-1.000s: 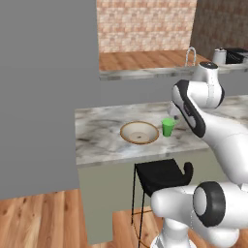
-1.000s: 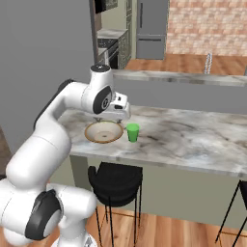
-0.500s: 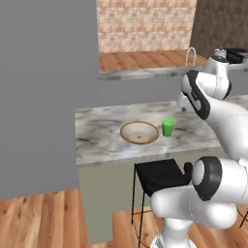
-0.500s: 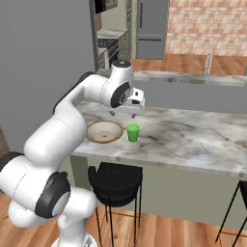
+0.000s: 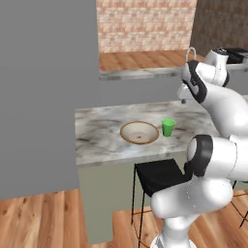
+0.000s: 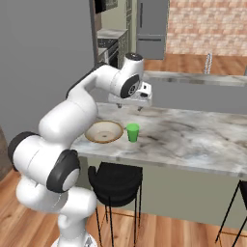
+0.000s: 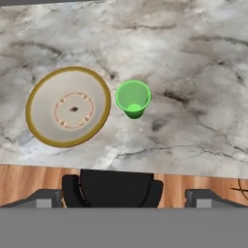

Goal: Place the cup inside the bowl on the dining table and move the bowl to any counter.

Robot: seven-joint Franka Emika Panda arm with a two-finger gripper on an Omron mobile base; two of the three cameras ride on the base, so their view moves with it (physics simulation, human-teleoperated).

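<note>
The green cup (image 5: 168, 127) (image 6: 132, 132) (image 7: 133, 99) stands upright on the dining table (image 5: 97, 131) (image 6: 193, 137) (image 7: 193, 72), close beside the bowl (image 5: 139, 132) (image 6: 104, 131) (image 7: 68, 106). The beige, brown-rimmed bowl holds nothing. My gripper (image 6: 130, 107) (image 5: 183, 100) (image 7: 126, 197) hangs high above the table, over and a little in front of the cup. It points down, and its fingers are spread wide with nothing between them. In the hand view the cup sits near the middle and the bowl to its left.
A black stool (image 5: 161, 175) (image 6: 116, 177) (image 7: 114, 186) stands at the table's near edge below the bowl and cup. Behind the table runs a second marble-topped ledge (image 5: 145, 72) (image 6: 193, 77) with a faucet (image 5: 191, 53) (image 6: 209, 61). A grey wall (image 5: 43, 97) stands left.
The arm has swung from above the bowl toward the cup, and the hand is now over the cup's near side. The jaws stayed open. Cup and bowl have not moved.
</note>
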